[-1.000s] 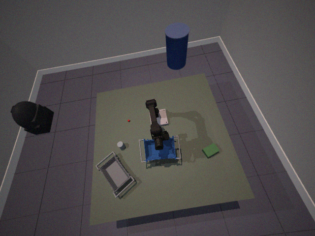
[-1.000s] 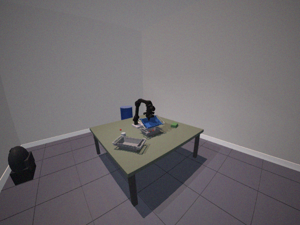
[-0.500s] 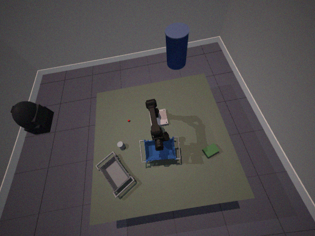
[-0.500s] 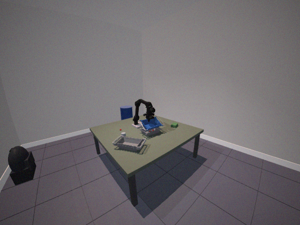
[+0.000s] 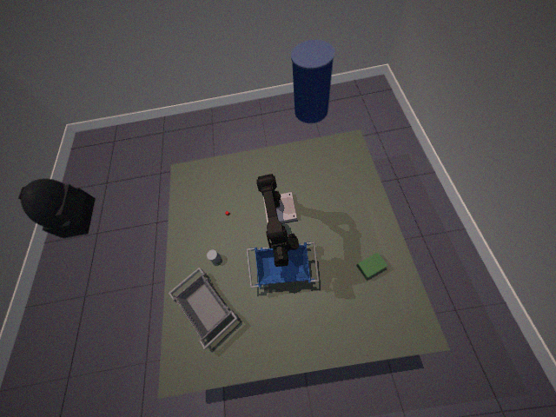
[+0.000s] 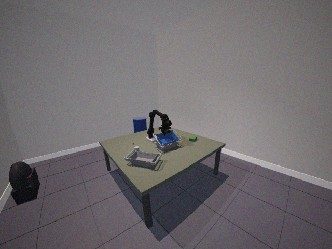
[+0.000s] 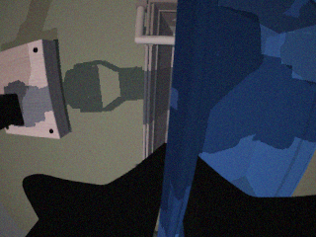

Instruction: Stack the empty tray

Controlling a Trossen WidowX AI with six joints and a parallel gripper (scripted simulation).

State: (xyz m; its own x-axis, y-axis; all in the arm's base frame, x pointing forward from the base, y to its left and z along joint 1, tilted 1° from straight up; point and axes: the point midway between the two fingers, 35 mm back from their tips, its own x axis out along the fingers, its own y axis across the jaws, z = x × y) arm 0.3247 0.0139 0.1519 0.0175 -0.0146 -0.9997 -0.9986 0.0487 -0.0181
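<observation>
My gripper (image 5: 281,259) (image 6: 164,132) (image 7: 174,149) is shut on the near wall of the blue empty tray (image 5: 287,271) (image 6: 167,138) (image 7: 224,93). It holds the tray tilted, just above the grey loaded tray (image 6: 166,146) (image 7: 153,66). Red blocks show in the loaded tray's side in the exterior view. The blue tray hides most of the loaded tray and its bars. White wire bars (image 5: 249,268) stick out at both ends of the blue tray. I cannot tell whether the two trays touch.
A second grey tray (image 5: 184,281) (image 6: 144,163) lies at the front left. A white cylinder (image 5: 214,256) (image 6: 136,148), a small red block (image 5: 227,213) and a green block (image 5: 372,265) (image 6: 192,138) lie on the table. The arm's base plate (image 5: 287,207) (image 7: 39,93) is behind.
</observation>
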